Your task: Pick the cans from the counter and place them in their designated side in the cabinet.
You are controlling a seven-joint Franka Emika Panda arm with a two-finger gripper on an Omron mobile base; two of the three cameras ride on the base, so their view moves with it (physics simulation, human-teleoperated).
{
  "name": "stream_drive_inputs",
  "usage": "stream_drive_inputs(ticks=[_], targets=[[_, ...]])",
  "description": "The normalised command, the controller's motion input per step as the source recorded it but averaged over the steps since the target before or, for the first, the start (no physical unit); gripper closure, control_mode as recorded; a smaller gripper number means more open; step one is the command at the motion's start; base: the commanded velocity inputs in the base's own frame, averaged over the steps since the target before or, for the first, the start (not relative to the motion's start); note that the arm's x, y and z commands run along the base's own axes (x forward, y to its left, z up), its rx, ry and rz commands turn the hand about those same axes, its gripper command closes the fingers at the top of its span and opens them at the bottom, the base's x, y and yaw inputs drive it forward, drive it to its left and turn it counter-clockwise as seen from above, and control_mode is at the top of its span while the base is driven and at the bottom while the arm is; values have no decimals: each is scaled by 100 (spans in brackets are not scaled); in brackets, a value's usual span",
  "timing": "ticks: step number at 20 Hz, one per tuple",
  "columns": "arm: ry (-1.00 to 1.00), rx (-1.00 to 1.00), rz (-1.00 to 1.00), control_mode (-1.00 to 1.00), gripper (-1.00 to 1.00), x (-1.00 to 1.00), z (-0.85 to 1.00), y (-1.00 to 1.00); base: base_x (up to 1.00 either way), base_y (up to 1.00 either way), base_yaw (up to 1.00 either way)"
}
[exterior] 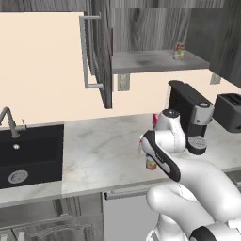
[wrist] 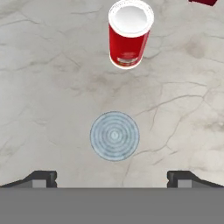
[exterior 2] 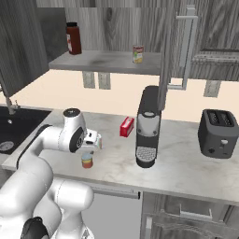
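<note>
A can [wrist: 114,136] with a ridged silvery top stands on the marbled counter [wrist: 52,87], seen from straight above. From the side its yellow-orange label [exterior 2: 87,161] shows, near the counter's front edge [exterior: 150,163]. My gripper [wrist: 113,179] hangs open just above this can [exterior 2: 87,151], with one fingertip on either side and nothing held. A second can [exterior 2: 137,53], red with a white band, stands on the grey shelf [exterior 2: 102,61] of the open wall cabinet [exterior: 101,52], towards the right end in the left base view [exterior: 179,51].
A taller red cylinder with a white top [wrist: 129,35] stands just beyond the can. Nearby are a small red box [exterior 2: 126,126], a black coffee machine [exterior 2: 148,126] and a toaster [exterior 2: 218,133]. A dark jar [exterior 2: 72,38] sits on the shelf. The black sink [exterior: 28,155] lies left.
</note>
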Motion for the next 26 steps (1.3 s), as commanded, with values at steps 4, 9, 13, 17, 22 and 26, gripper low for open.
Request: stream_drive_inputs(ticks=[4, 9, 13, 17, 22, 26], targets=[[1, 0, 0, -100, -100, 10, -21, 0, 0, 0, 0], [1, 0, 0, -100, -100, 6, -15, 0, 0, 0, 0], [2, 0, 0, -100, -100, 5, -14, 0, 0, 0, 0], [2, 0, 0, -100, -100, 5, -15, 0, 0, 0, 0], [2, 0, 0, -100, -100, 2, -15, 0, 0, 0, 0], [2, 0, 0, -100, -100, 1, -15, 0, 0, 0, 0]])
